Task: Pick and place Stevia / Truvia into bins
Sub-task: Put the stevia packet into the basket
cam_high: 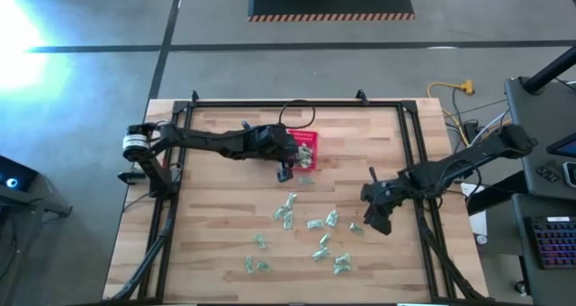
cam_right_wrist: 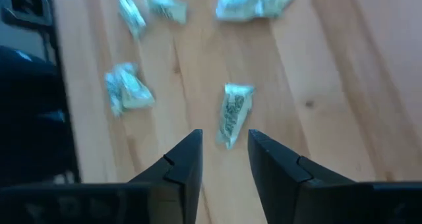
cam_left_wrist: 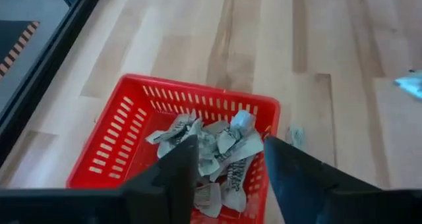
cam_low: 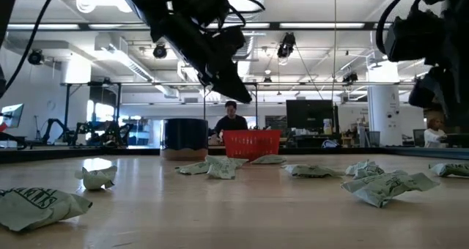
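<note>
The red basket [cam_high: 308, 148] stands at the table's far middle and holds several pale green-and-white sachets [cam_left_wrist: 217, 148]. My left gripper [cam_left_wrist: 231, 145] is open just above the basket's near side [cam_high: 286, 170], touching nothing. Many more sachets [cam_high: 315, 225] lie scattered on the wood toward the near edge. My right gripper [cam_right_wrist: 224, 137] is open and hovers over the right part of that scatter [cam_high: 373, 218]. One sachet [cam_right_wrist: 233, 112] lies flat just ahead of its fingertips, apart from them. In the low view the basket [cam_low: 251, 143] sits behind crumpled sachets [cam_low: 209, 167].
A dark blue mug [cam_low: 185, 135] stands left of the basket in the low view. One sachet [cam_high: 306, 180] lies on the table right beside the basket. Black frame rails [cam_high: 416, 162] run along the table's sides. A person [cam_low: 231, 119] sits beyond the far edge.
</note>
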Controlling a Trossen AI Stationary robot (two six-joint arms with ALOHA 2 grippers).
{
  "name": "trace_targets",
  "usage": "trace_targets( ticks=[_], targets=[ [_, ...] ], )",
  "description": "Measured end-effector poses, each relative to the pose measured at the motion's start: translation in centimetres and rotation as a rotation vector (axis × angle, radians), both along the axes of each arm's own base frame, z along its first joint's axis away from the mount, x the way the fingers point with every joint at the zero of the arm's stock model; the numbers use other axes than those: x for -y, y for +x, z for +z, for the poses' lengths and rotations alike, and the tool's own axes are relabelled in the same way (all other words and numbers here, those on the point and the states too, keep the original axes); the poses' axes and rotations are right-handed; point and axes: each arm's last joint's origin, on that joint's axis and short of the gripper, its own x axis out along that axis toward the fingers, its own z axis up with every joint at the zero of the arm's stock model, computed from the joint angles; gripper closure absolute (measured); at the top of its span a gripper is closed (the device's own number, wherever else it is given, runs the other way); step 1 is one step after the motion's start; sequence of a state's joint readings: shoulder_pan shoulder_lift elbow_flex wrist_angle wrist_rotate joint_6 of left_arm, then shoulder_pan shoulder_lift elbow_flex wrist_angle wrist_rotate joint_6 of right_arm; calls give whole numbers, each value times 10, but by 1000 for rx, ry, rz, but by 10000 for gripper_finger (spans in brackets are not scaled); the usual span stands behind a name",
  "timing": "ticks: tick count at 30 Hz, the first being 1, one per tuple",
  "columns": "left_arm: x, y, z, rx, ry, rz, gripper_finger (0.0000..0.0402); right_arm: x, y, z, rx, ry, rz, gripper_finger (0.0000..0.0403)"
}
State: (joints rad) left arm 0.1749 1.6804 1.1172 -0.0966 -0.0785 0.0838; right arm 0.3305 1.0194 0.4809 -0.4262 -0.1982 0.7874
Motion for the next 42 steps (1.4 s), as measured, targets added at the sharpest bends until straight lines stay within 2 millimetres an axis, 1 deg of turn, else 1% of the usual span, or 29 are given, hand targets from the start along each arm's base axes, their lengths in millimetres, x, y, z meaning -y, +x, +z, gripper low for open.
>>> trace_targets(
  ticks=[3,7,11,13,17,20,21,23,25,32,36,39,42],
  targets=[
    [1,-5,14,41,7,0,227,-6,4,-10,-43,-20,34,274],
    [2,-12,27,79,13,2,222,-16,12,-24,-62,-42,79,250],
    [4,-21,44,132,-2,18,221,-22,18,-38,-101,-97,57,228],
    [4,-25,47,133,-18,32,221,-25,20,-45,-128,-131,35,220],
    [7,-36,59,150,-49,52,221,-34,26,-49,-155,-182,32,211],
    [12,-49,64,105,-87,70,221,-40,31,-50,-162,-240,18,215],
    [14,-52,67,108,-99,74,221,-42,32,-49,-158,-256,14,218],
    [19,-64,69,50,-135,88,221,-45,34,-51,-169,-294,7,229],
    [25,-75,73,22,-164,97,221,-48,34,-49,-167,-328,8,248],
    [50,-122,83,-111,-271,113,221,-50,36,-52,-160,-383,-2,337],
    [66,-145,92,-129,-331,74,221,-49,38,-49,-133,-392,-19,385],
    [77,-157,97,-104,-372,30,221,-49,42,-44,-84,-433,-55,390],
    [86,-165,93,-91,-413,14,221,-47,50,-32,-18,-468,-88,391]
  ],
)
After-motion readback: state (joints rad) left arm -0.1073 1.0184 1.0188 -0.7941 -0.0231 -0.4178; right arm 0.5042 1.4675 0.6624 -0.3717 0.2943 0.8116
